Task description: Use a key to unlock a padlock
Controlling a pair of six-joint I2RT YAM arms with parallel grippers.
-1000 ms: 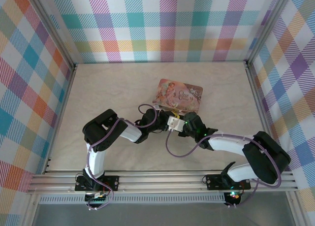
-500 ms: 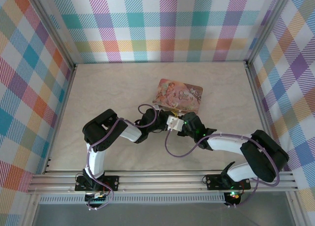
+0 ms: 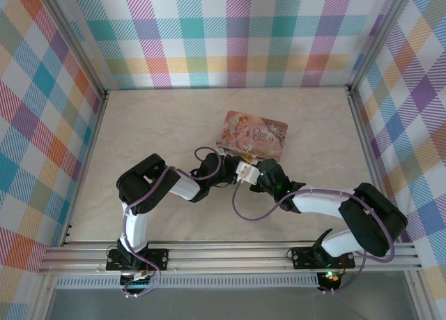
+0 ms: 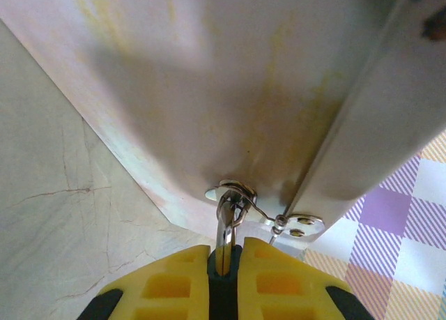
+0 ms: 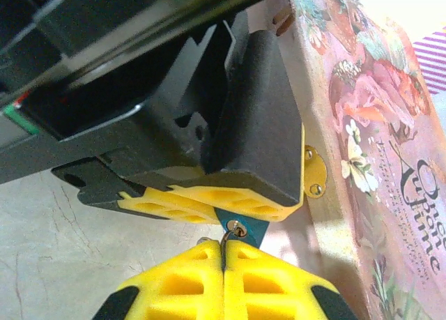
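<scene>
From above, the pink box (image 3: 252,134) lay flat on the table (image 3: 160,125) with its lid down and its contents hidden. Both arms crowded its near edge, covering what sat between them.

Over to the left wrist: the left gripper (image 4: 226,254) was pinched tight on the padlock (image 4: 228,207). Its silver metal hung at the box's edge beside the hasp (image 4: 301,224), and its body was lost between the pads.

Right wrist now: the padlock's blue peeked out just above the right gripper (image 5: 224,256), jaws pressed fully together. A thin metal sliver ran into their seam, too small to call a key.
</scene>
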